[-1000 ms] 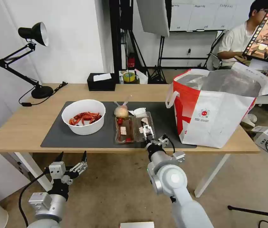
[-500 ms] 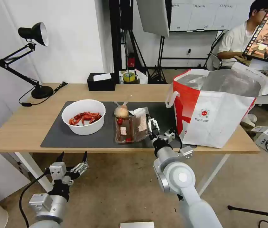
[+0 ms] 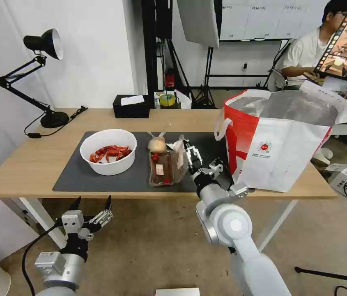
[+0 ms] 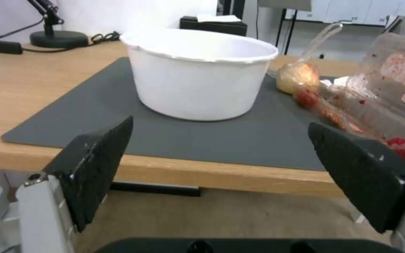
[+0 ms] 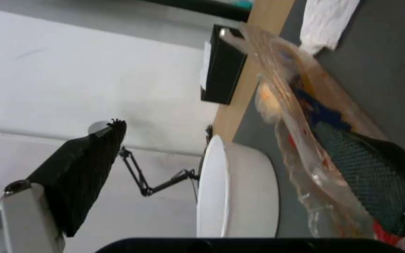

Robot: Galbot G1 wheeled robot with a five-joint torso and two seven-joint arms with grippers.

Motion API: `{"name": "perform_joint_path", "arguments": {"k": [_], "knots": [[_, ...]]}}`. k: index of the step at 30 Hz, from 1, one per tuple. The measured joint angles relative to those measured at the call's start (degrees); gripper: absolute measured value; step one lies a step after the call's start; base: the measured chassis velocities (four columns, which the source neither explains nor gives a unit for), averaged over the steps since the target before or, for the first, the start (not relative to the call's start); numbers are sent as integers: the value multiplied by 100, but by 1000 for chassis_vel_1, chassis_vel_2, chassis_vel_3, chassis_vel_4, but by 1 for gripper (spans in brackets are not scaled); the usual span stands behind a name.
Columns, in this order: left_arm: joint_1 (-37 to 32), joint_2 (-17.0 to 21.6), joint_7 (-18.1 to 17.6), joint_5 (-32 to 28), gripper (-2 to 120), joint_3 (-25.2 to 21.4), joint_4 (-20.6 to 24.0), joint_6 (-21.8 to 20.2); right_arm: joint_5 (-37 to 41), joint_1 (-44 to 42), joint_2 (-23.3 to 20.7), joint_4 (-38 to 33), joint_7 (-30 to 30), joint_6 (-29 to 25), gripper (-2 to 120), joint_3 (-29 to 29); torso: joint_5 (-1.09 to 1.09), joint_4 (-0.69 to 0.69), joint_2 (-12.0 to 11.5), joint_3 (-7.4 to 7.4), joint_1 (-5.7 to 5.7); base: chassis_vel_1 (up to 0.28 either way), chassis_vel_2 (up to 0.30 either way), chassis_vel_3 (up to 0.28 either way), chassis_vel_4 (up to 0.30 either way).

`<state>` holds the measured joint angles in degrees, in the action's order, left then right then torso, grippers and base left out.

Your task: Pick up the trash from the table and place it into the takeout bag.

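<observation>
The clear hinged tray lies on the dark mat of the table, its lid tipped up almost vertical. My right gripper is open and leans on the lid's outer face, one finger seen through the plastic. Left of the tray stands the white bowl of red crayfish shells. Behind the tray sits the knotted bag with its beige lump. In the right wrist view the white tissue lies past the lid. The takeout bag gapes open at the table's right end. My left gripper hangs open below the front edge.
A black tissue box sits at the table's back edge and a black desk lamp at the back left corner. A bare strip of mat separates the tray from the takeout bag.
My right gripper has risen over the mat. The tray's lid has swung from flat open to nearly upright. The left arm has stayed where it was.
</observation>
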<state>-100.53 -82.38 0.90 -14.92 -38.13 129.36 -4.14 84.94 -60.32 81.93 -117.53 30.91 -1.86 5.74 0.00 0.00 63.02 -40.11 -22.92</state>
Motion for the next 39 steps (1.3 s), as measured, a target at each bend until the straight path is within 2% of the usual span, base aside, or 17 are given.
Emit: {"name": "perform_joint_path", "arguments": {"k": [9,19,26,30,33,34,36,37,38,39], "knots": [[-79,-24,-67,6,100,-17,87,-2,545,321,127,357,321,558,100,-417,-1,0,0,0,0,0,0,0,0],[-197,-6,-73,-57,100,-98,212,112,603,362,214,418,377,647,100,-534,-1,0,0,0,0,0,0,0,0],[-236,20,-62,-128,100,-124,270,115,597,390,90,333,368,650,100,-504,0,0,0,0,1,0,0,0,0],[-234,17,-28,-164,100,-114,282,117,487,639,-223,317,196,858,100,-410,0,0,0,0,0,0,0,0,0],[-193,45,10,-198,100,-95,287,118,104,1191,-896,474,-181,1249,100,-489,2,0,0,0,0,0,0,0,0],[-193,45,10,-198,100,-95,287,118,104,1191,-896,474,-181,1249,100,-489,2,0,0,0,0,0,0,0,0],[-144,93,19,-236,100,-80,283,118,-227,1494,-1291,585,-482,1419,100,-569,1,1,0,0,0,0,0,0,0],[-107,157,33,-270,100,-75,276,118,-743,1831,-1652,750,-916,1519,100,-678,2,-2,0,0,0,0,0,0,0],[-107,157,33,-270,100,-75,276,118,-743,1831,-1652,750,-916,1519,100,-678,2,-2,0,0,0,0,0,0,0],[-102,192,44,-285,100,-80,273,117,-1212,2105,-1905,895,-1286,1578,100,-786,1,-1,0,0,0,0,0,0,0]]}}
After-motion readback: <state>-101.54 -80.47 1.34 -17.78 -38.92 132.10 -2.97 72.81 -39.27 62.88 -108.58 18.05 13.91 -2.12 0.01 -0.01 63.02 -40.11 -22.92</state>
